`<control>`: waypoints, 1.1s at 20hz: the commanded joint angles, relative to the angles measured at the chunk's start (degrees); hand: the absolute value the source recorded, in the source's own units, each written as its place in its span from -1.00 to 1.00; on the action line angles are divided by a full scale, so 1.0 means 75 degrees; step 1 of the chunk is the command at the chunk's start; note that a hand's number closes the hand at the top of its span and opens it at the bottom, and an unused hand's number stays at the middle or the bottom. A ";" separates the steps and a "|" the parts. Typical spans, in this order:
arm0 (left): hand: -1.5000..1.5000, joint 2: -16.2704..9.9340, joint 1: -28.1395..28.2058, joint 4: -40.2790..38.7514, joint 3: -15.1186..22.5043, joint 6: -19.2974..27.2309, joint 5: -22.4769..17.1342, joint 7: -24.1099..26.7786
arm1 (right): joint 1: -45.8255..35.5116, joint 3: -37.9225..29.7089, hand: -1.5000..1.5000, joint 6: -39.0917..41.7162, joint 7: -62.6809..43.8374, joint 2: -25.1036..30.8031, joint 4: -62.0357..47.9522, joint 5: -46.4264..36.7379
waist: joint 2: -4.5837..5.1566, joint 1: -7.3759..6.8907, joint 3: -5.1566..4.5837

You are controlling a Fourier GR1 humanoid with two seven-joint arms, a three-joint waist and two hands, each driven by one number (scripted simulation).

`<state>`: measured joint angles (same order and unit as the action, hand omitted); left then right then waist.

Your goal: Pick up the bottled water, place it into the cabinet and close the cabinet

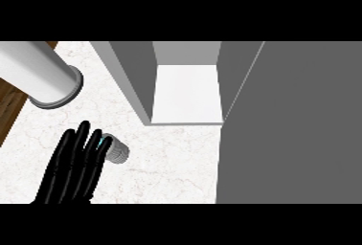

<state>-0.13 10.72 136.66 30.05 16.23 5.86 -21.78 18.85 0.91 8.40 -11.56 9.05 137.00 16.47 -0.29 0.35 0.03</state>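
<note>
The cabinet stands open on the white marbled counter, its door swung out as a broad grey panel that fills the area to the right of the opening. Inside, a white shelf floor is visible between grey side walls; nothing is seen resting on it.

The bottled water lies on the counter in front of the cabinet and to the left of its opening, well apart from the shelf. It appears small, pale and ribbed, with a touch of teal showing at the edge nearest the hand. Its orientation cannot be judged reliably from this steep angle.

The left hand comes in from the lower edge, in front of and to the left of the cabinet, just beside the bottle's left side. Its black fingers are extended and straight, pointing toward the cabinet, and are not curled round the bottle. Whether they touch the bottle cannot be confirmed; the outermost finger overlaps its left edge.

A large white cylinder with a grey rim lies left of the cabinet, over the counter's edge, where brown wood flooring shows.

The right hand is not visible.
</note>
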 commanded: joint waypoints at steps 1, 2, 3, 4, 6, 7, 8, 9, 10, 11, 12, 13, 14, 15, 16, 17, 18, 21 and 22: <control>-1.00 0.0016 0.0119 0.0578 0.0566 0.0336 0.0581 -0.0476 | 0.0122 -0.0844 -1.00 0.0082 -0.0829 0.0331 0.0917 0.1325 | 0.0013 -0.0023 0.0000; -1.00 -0.0068 0.0014 0.1078 0.0608 0.0237 0.0625 -0.1118 | 0.0527 0.0033 -1.00 -0.0111 -0.0747 -0.0132 0.1312 0.0568 | -0.0001 -0.0001 0.0001; -1.00 0.0016 -0.0488 0.0558 0.0748 0.0809 0.0963 -0.1032 | 0.0932 0.0051 -1.00 0.0116 -0.0741 -0.0042 0.1650 0.0744 | -0.0005 0.0079 0.0006; -1.00 -0.0080 0.0395 0.1101 0.1228 0.0531 0.1002 -0.0866 | 0.0374 -0.0271 -1.00 0.0046 -0.0710 0.0007 0.1072 0.0841 | -0.0002 -0.0046 0.0000; -1.00 0.0016 0.0013 0.0926 0.1352 0.0878 0.1427 -0.1171 | 0.0616 -0.0601 -1.00 0.0212 -0.0800 0.0136 0.1313 0.1336 | -0.0014 0.0006 0.0007; -1.00 -0.0012 0.0230 0.0608 0.1622 0.0888 0.1506 -0.0645 | 0.0435 -0.0884 -1.00 0.0090 -0.0993 0.0235 0.1336 0.1375 | -0.0015 -0.0019 0.0002; -1.00 -0.0096 -0.0047 0.0985 0.1298 0.0836 0.1441 -0.1192 | 0.0786 -0.0107 -1.00 0.0134 -0.0753 -0.0142 0.1514 0.0767 | -0.0021 0.0014 0.0004; -1.00 -0.0252 0.0049 0.1211 0.1014 0.0832 0.1275 -0.1263 | 0.0818 -0.0505 -1.00 0.0144 -0.0852 -0.0003 0.1620 0.1240 | -0.0031 0.0031 0.0003; -1.00 -0.0167 0.0228 0.0638 0.1647 0.0964 0.1514 -0.0612 | 0.0517 -0.0858 -1.00 0.0079 -0.1103 0.0224 0.1650 0.1440 | -0.0035 -0.0011 -0.0001; -1.00 -0.0240 0.0370 0.1090 0.1626 0.1066 0.1439 -0.1032 | 0.0740 -0.0433 -1.00 0.0150 -0.0868 -0.0020 0.1652 0.1015 | -0.0035 -0.0017 0.0001; -1.00 -0.0263 0.0209 0.1141 0.1483 0.1107 0.1540 -0.1341 | 0.0791 -0.0541 -1.00 0.0155 -0.0953 0.0031 0.1757 0.1219 | -0.0041 0.0012 0.0005; -1.00 -0.0182 0.0078 0.0868 0.1564 0.1192 0.1644 -0.1204 | 0.0975 -0.0491 -1.00 0.0372 -0.0575 -0.0090 0.1405 0.1149 | -0.0027 0.0025 0.0007; -1.00 -0.0175 0.0071 0.0827 0.1703 0.1243 0.1667 -0.1110 | 0.0803 -0.0762 -1.00 0.0205 -0.1000 0.0103 0.1762 0.1511 | -0.0046 0.0028 0.0005; -1.00 -0.0359 0.0208 0.1245 0.1746 0.1280 0.1766 -0.1373 | 0.0900 -0.0794 -1.00 0.0354 -0.0683 0.0055 0.1530 0.1336 | -0.0055 0.0003 0.0010; -1.00 -0.0351 0.0177 0.0856 0.1578 0.1309 0.1545 -0.1034 | 0.0837 -0.0556 -1.00 0.0269 -0.0746 -0.0089 0.1498 0.1200 | -0.0026 -0.0004 0.0000; -1.00 -0.0326 0.0107 0.0980 0.1675 0.1409 0.1759 -0.1204 | 0.0750 -0.0911 -1.00 0.0235 -0.1048 0.0172 0.1674 0.1525 | -0.0044 -0.0001 0.0004; -1.00 -0.0394 0.0227 0.1025 0.1687 0.1440 0.1569 -0.1209 | 0.0900 -0.0760 -1.00 0.0453 -0.0767 0.0060 0.1566 0.1512 | -0.0040 0.0008 0.0004; -1.00 -0.0646 0.0439 0.1056 0.1673 0.1567 0.1556 -0.1062 | 0.0656 -0.0931 -1.00 0.0342 -0.0855 0.0044 0.1302 0.1599 | -0.0030 -0.0047 -0.0001; -1.00 -0.0530 0.0207 0.1053 0.1404 0.1726 0.1798 -0.1418 | 0.1125 -0.0683 -1.00 0.0469 -0.0667 -0.0144 0.1530 0.1432 | -0.0054 0.0045 0.0010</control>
<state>-3.01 11.81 138.31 41.47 27.64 11.98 -29.63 22.44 -4.08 12.34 -13.11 9.25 137.93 18.97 -0.58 0.35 0.06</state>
